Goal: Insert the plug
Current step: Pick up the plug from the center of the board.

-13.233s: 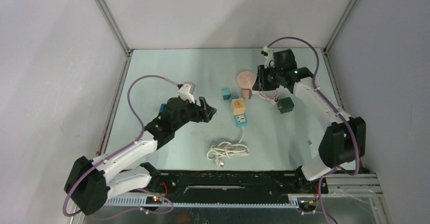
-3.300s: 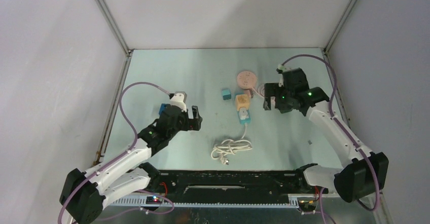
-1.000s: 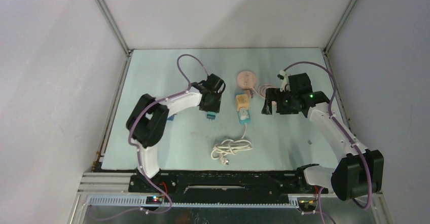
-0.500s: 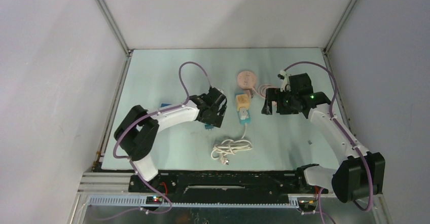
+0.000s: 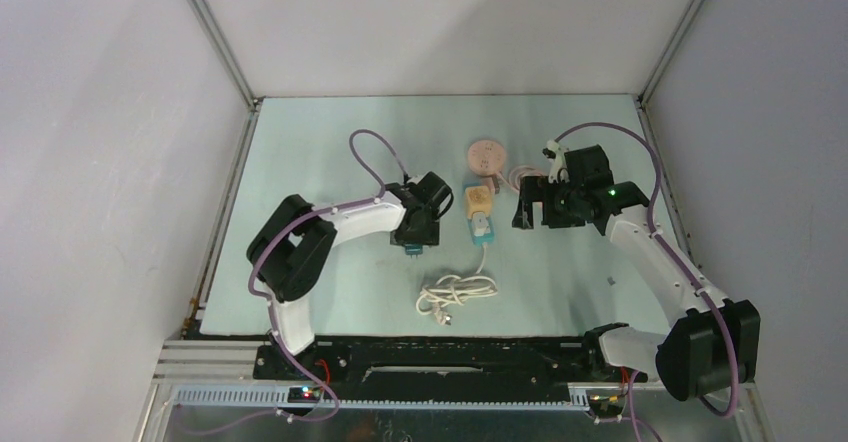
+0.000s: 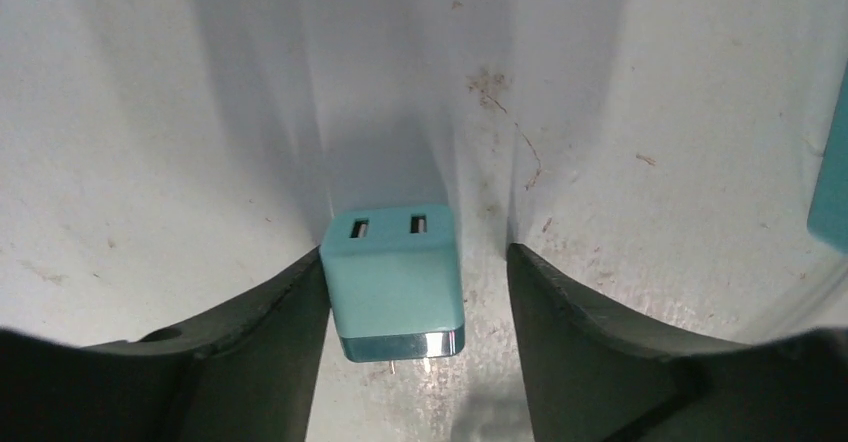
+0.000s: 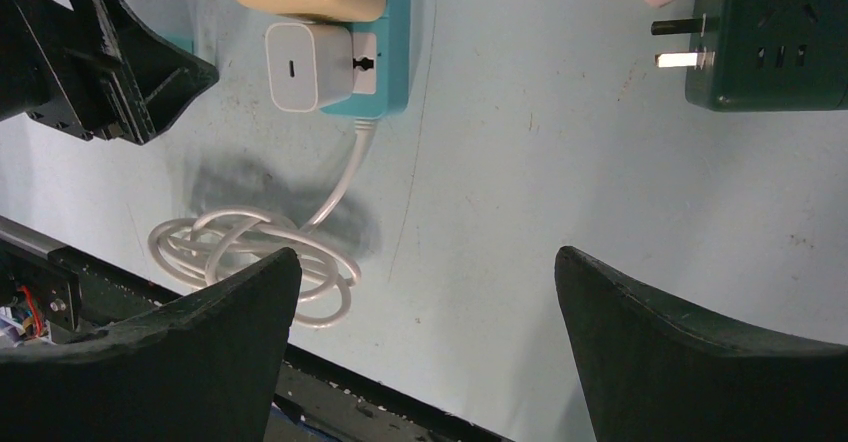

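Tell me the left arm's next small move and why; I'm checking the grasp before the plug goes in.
Probably close the jaws. Those of the left gripper stand open around the teal charger, one touching it, a gap at the other, so it seems not yet clamped.

- The desk (image 5: 330,142) has a pale blue-green top with small brown scuffs (image 6: 490,87).
- A teal power strip (image 5: 481,226) lies near the middle. Its white cable (image 5: 455,293) lies in a loose coil on the near side.
- A round pink disc (image 5: 486,155) lies farther back, beyond the strip.
- A dark green cube socket (image 7: 770,37) lies to the right of the strip, with its metal pins pointing towards the strip.
- A teal plug (image 6: 392,282) is low over the desk, left of the strip. I cannot tell if it rests on the surface.
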`<state>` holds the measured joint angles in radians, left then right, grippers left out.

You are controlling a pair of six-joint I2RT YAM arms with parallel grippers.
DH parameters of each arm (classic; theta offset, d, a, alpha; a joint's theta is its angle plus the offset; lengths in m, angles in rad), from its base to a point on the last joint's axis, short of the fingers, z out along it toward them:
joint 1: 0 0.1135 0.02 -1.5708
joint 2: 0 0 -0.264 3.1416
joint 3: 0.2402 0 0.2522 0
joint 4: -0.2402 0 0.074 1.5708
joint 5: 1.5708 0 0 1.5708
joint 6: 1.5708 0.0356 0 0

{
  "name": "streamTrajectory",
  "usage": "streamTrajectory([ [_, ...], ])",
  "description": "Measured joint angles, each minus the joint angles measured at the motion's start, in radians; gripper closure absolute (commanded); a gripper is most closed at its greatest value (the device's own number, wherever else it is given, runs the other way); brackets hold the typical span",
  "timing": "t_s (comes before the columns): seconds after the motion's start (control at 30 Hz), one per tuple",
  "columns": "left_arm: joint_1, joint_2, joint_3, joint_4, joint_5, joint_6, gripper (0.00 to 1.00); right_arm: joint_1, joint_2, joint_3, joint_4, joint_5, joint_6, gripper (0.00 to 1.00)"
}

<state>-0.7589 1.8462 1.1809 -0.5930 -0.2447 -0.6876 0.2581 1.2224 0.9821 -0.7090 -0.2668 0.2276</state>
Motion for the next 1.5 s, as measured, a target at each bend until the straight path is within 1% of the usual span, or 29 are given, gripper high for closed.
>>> streamTrajectory([
  [0.07,0.005,0.000,0.000,-0.002,-0.005,-0.016,0.49,0.000,0.000,0.000,-0.001,0.000,0.000,0.01],
  [0.17,0.009,-0.001,0.000,0.000,-0.007,-0.013,0.71,0.000,0.000,0.000,-0.001,-0.002,0.000,0.01],
  [0.23,0.011,-0.005,0.000,-0.001,-0.011,0.012,0.82,0.000,0.000,0.000,0.000,-0.008,0.001,0.01],
  [0.4,0.003,-0.058,-0.002,-0.007,-0.050,0.130,0.89,0.000,0.000,0.000,0.002,-0.047,0.008,0.01],
  [0.5,-0.006,-0.168,-0.027,0.003,-0.084,0.211,0.92,0.000,0.000,-0.001,0.008,-0.076,0.012,0.01],
  [0.57,-0.011,-0.267,-0.060,0.021,-0.093,0.257,0.99,0.000,0.000,-0.001,0.011,-0.095,0.017,0.01],
  [0.7,-0.019,-0.509,-0.149,0.109,-0.073,0.344,1.00,0.000,-0.001,-0.002,0.017,-0.138,0.027,0.01],
  [0.8,-0.020,-0.686,-0.256,0.240,0.005,0.410,1.00,0.002,-0.003,-0.002,0.028,-0.183,0.031,0.01],
  [0.9,-0.021,-0.807,-0.394,0.409,0.100,0.468,1.00,0.008,-0.006,-0.002,0.045,-0.238,0.040,0.01],
  [0.97,-0.023,-0.849,-0.476,0.505,0.171,0.506,1.00,0.016,-0.008,-0.002,0.054,-0.274,0.052,0.01],
  [1.03,-0.027,-0.867,-0.548,0.594,0.241,0.549,1.00,0.026,-0.010,-0.002,0.064,-0.315,0.062,0.01],
  [1.13,-0.041,-0.868,-0.600,0.684,0.319,0.616,1.00,0.052,-0.010,-0.002,0.091,-0.370,0.093,0.01],
  [1.23,-0.069,-0.858,-0.611,0.753,0.376,0.688,1.00,0.084,-0.010,-0.002,0.129,-0.423,0.130,0.02],
  [1.37,-0.122,-0.828,-0.611,0.840,0.415,0.774,1.00,0.131,-0.005,-0.002,0.190,-0.475,0.181,0.03],
  [1.47,-0.164,-0.797,-0.611,0.882,0.434,0.836,1.00,0.162,0.013,-0.002,0.235,-0.505,0.216,0.06],
  [1.5,-0.177,-0.788,-0.611,0.888,0.438,0.856,1.00,0.173,0.022,-0.002,0.249,-0.516,0.229,0.08],
])
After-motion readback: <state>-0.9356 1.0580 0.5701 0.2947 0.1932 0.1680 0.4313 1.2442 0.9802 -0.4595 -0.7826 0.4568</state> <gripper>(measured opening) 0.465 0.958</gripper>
